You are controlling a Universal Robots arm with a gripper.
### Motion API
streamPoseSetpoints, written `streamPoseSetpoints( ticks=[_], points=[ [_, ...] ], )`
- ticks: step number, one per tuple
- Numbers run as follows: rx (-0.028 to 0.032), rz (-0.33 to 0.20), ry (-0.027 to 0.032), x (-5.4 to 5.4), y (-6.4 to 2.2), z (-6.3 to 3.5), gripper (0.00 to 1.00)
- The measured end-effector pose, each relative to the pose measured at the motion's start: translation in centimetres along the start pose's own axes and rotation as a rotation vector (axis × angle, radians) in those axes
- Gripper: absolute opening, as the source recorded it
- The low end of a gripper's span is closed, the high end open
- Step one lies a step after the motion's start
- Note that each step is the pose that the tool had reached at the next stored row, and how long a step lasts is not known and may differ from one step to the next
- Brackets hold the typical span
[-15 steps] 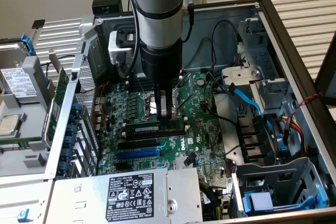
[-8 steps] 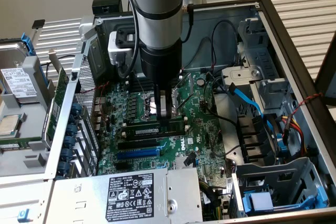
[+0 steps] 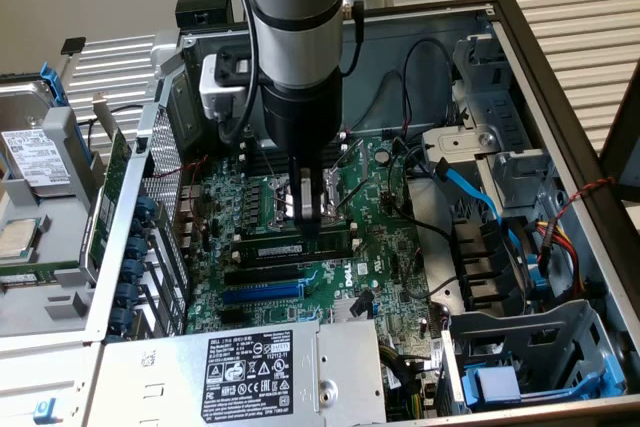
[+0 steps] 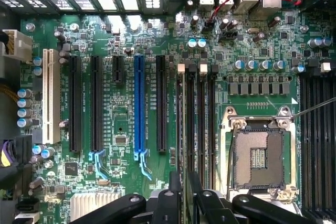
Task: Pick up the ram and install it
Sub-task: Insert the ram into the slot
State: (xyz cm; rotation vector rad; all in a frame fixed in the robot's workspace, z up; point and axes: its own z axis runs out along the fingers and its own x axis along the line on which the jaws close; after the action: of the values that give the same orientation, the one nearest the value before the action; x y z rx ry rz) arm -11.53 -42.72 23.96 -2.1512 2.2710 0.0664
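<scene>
Exterior view: claw [image 3: 310, 223] is low inside the open PC case [image 3: 560, 97], directly over the ram [image 3: 265, 245]. The ram lies along the motherboard just beneath the claw. Clamped or released: can't tell. Wrist view: claw [image 4: 184, 190] over the memory slots [image 4: 202, 124], CPU socket [image 4: 258, 153] just beside it.

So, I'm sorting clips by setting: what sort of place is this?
Probably a computer repair or assembly bench: an opened desktop case, its bare motherboard, and a loose hard drive lying beside it.
</scene>
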Motion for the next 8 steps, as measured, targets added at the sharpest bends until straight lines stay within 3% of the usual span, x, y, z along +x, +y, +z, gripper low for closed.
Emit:
streamPoseSetpoints(
  ticks=[8],
  points=[
    [-0.0001,0.000,0.0001,-0.01,0.10,-0.16,0.20]
  ],
)
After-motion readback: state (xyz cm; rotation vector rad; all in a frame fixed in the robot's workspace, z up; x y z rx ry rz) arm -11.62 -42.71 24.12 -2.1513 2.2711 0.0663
